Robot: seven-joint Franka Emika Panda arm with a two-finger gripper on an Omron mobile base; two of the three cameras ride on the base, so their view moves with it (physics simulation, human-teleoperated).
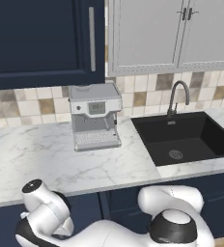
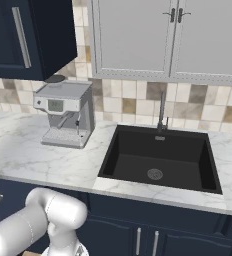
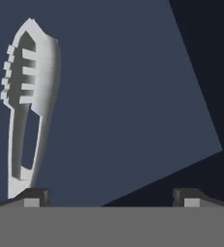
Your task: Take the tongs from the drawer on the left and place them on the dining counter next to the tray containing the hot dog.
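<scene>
I have the tongs (image 3: 29, 106) in the hand view, lying on the flat navy floor of the drawer (image 3: 133, 96), which means the drawer is already open and the pick is the step in hand. They sit off to the left of the tool (image 3: 111, 197): their near end is right at the left fingertip (image 3: 33, 197), not centred between the two tips. Their long axis runs away from the tool, nearly straight up this view, leaning slightly right toward the far end. That far end is a slotted, scalloped head with small teeth along its left edge, and a long cut-out runs down the arm below it; the metal reads pale grey and smooth here. The tool is spread wide and holds nothing. I judge I must shift left to straddle the tongs before closing. In the base views the arm is folded low under the marble bench (image 1: 36, 149), which carries a steel coffee machine (image 1: 95, 116) and a black sink (image 1: 186, 137).
</scene>
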